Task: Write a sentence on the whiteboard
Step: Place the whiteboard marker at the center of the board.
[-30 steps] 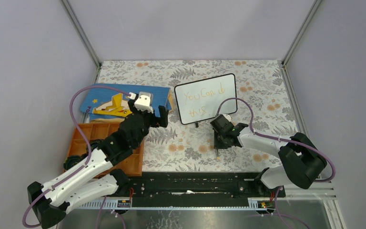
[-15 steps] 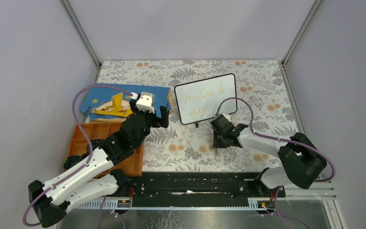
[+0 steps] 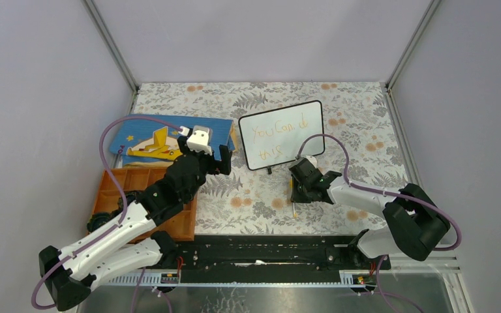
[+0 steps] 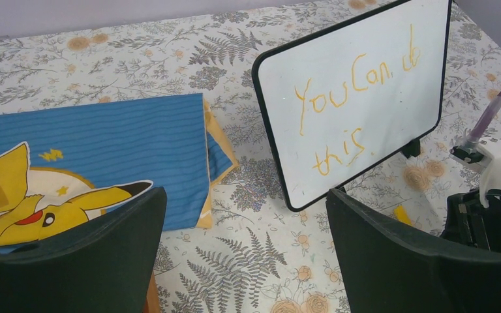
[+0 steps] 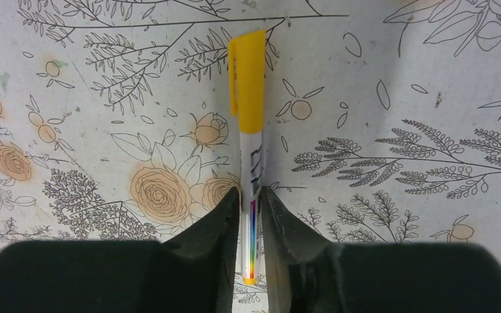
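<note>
Right pincer (image 3: 298, 191) near, in front of whiteboard (image 3: 280, 134)

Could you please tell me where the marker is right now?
The marker sits between the right gripper's fingers, over the flowered tablecloth, right of centre in the top view, just nearer the arms than the whiteboard.

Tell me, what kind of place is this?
Probably a robot lab booth: a left arm and right arm at a table, plain grey walls closing it in, and a whiteboard, with a marker in the right gripper.
</note>
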Action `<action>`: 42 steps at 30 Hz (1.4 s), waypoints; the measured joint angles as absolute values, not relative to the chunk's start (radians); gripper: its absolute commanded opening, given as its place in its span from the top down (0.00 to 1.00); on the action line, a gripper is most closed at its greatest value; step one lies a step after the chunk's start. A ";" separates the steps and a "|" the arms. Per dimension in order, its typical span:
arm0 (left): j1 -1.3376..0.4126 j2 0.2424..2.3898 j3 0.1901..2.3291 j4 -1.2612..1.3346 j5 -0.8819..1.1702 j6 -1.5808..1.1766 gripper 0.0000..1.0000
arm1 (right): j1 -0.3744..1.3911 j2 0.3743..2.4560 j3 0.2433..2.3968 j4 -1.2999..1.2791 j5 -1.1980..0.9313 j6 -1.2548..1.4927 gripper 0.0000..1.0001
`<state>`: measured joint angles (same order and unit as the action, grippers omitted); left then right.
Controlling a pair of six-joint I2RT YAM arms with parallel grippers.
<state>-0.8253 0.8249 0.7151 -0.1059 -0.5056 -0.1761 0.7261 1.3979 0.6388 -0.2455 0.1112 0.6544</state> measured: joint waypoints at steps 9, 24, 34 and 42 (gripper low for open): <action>-0.831 0.825 0.715 -0.106 -0.506 -0.176 0.01 | 0.726 1.396 0.636 -0.240 0.111 0.664 0.72; -0.831 0.833 0.715 -0.106 -0.506 -0.176 0.01 | 0.725 1.394 0.624 -0.206 0.113 0.663 0.75; -0.832 0.833 0.715 -0.106 -0.506 -0.176 0.01 | 0.725 1.361 0.582 -0.155 0.110 0.664 0.73; -0.840 0.837 0.715 -0.106 -0.506 -0.175 0.01 | 0.725 1.357 0.577 -0.147 0.107 0.664 0.73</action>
<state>-0.8398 0.8371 0.7151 -0.1059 -0.5056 -0.1753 0.7254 1.3567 0.5770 -0.1474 0.1070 0.6636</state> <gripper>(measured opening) 0.987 0.270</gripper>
